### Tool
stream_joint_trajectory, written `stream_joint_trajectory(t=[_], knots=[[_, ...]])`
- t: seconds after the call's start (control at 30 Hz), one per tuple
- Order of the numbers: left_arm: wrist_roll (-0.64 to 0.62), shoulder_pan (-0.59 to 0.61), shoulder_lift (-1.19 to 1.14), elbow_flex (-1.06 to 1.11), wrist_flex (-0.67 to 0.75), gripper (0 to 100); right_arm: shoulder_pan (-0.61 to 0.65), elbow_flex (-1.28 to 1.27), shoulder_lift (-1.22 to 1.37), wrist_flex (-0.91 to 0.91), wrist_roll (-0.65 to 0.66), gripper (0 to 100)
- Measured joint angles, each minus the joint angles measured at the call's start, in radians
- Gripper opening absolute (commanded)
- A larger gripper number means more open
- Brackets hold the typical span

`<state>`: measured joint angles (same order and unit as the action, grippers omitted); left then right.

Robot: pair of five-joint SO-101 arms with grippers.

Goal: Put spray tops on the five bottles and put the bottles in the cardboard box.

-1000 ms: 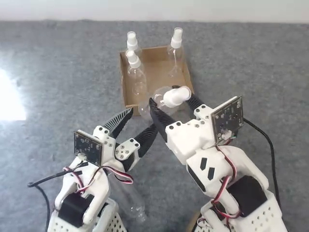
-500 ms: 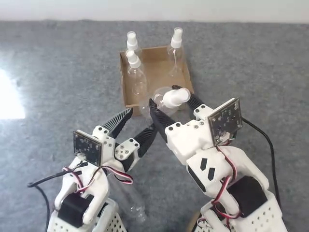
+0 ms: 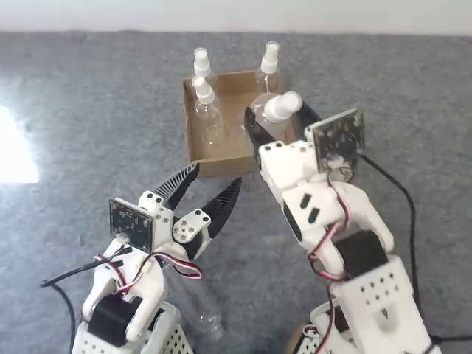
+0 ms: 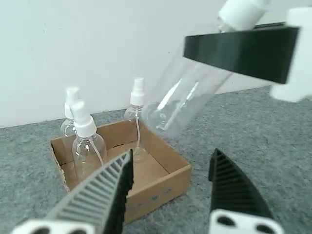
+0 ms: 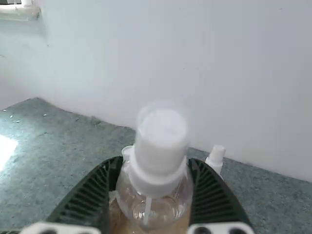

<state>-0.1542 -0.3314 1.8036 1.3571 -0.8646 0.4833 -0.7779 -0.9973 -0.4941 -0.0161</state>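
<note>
High view shows your left pincer [image 3: 215,175], ribbed black jaws apart and empty, short of the cardboard box [image 3: 221,164]; right of it, your right pincer [image 3: 279,118] is clamped on a clear spray bottle [image 3: 264,122], white top [image 3: 284,105] uppermost, long axis tilted, over the box's near right corner

There are five clear bottles [image 3: 209,122], and four of them wear white spray tops [image 3: 283,105]. One cardboard box [image 3: 221,164] sits on the table. Two robot arms [image 3: 324,214] are there.
</note>
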Motion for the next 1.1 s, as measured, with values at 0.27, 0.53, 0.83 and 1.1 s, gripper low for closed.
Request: stream_joint_trajectory(t=[0.27,0.53,0.83,1.1], knots=[[0.0,0.121,0.0,-0.052,-0.046,24,-0.032,0.0,0.107,0.077,0.0,3.4],[0.0,0.483,0.0,-0.074,-0.13,24,-0.052,0.0,0.107,0.121,0.0,3.4],[0.0,0.681,0.0,0.006,-0.184,24,-0.052,0.0,0.117,0.126,0.0,3.4],[0.0,0.784,0.0,0.123,-0.103,24,-0.052,0.08,0.253,0.126,0.0,3.4]])
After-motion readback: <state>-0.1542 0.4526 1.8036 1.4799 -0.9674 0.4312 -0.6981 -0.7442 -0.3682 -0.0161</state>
